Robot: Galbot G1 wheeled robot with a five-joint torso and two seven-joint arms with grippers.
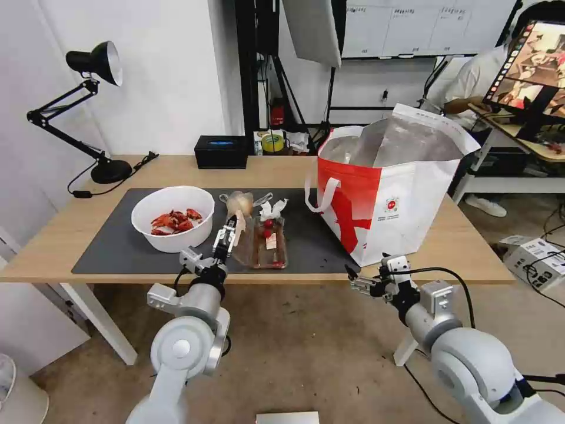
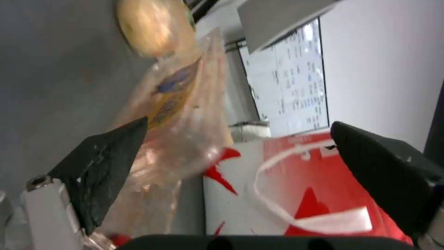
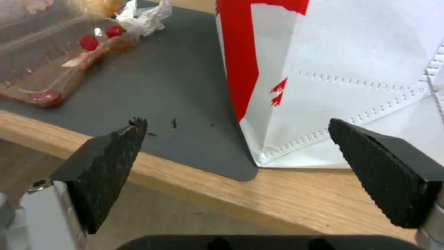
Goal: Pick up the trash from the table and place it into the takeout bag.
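Note:
On the dark mat [image 1: 118,241] of the table [image 1: 53,247] stands the white bowl of red crayfish shells [image 1: 172,218]. Right of it lie the small clear bag with a beige lump [image 1: 240,203], the crumpled tissue [image 1: 272,209] and a clear tray with its lid open. My left gripper [image 1: 228,231] hovers open in front of the small clear bag, and the clear plastic [image 2: 185,139] lies against one finger [image 2: 106,163]. The red-and-white takeout bag [image 1: 382,194] stands open at the right. Above the table's front edge, my right gripper [image 1: 360,284] hangs open and holds nothing, just in front of the bag's corner [image 3: 347,69].
A black desk lamp [image 1: 97,118] stands at the back left and a black box [image 1: 220,152] at the back middle. To the right is a desk with a monitor [image 1: 529,65]. A cardboard box [image 1: 538,253] lies on the floor.

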